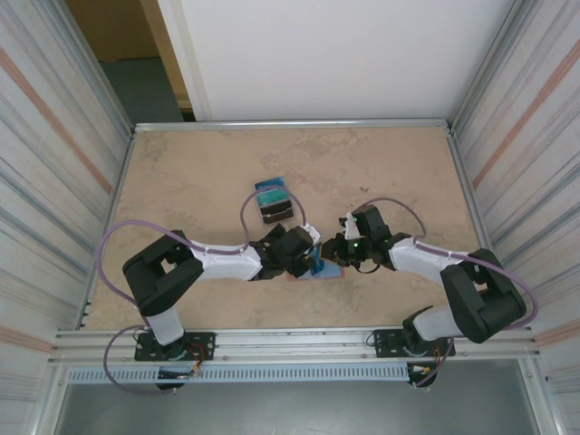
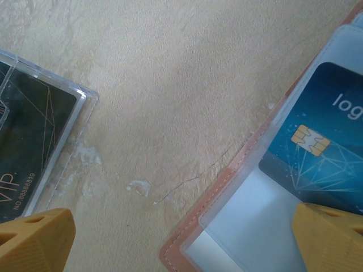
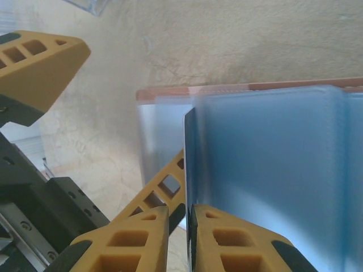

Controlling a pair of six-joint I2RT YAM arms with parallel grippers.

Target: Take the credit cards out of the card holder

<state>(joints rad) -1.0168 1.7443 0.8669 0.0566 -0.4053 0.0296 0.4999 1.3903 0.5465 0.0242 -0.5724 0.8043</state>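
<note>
The salmon-pink card holder [image 2: 195, 226] lies open on the table, its clear sleeves up. A blue credit card [image 2: 323, 141] with a gold chip sits in one sleeve. My left gripper [image 2: 184, 241] is open and wide, one finger [image 2: 332, 235] over the holder's sleeves, the other [image 2: 34, 238] over bare table. My right gripper [image 3: 180, 211] has its jaws a narrow slit apart. The edge of a blue credit card [image 3: 261, 153] stands in that slit, against the right pad. From above, both grippers [image 1: 313, 256] [image 1: 337, 246] meet over the card holder [image 1: 328, 270].
A clear case holding a dark VIP card [image 2: 28, 141] lies left of the left gripper. The same case also holds teal and blue [image 1: 275, 201] cards and sits further back on the table. Metal rails [image 1: 290, 125] and ribbed walls border the beige table.
</note>
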